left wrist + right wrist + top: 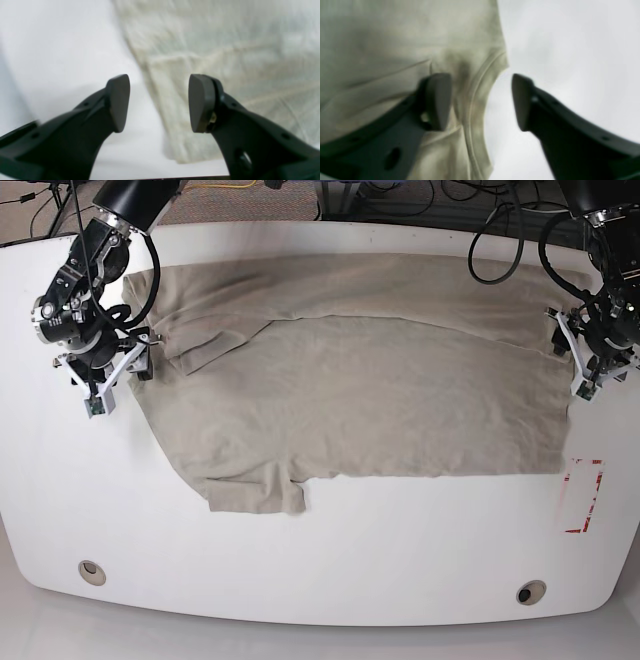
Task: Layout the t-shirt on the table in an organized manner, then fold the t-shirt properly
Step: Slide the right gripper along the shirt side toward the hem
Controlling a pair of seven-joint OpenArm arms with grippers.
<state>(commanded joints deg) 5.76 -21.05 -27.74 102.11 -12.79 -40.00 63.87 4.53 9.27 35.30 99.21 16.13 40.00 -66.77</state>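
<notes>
Beige soft cotton t-shirt [350, 380] lies spread out on the big shiny white table [330, 565], filling its middle and upper part, with one short sleeve sticking out toward 7 o'clock. The black left claw [159, 102] sits at the shirt's 9 o'clock edge with its jaws wide apart and nothing between them. The black right claw [481, 101] sits at the 3 o'clock edge, jaws wide too, with a curved shirt hem between them. A red box mark [582, 495] is at 4 o'clock.
</notes>
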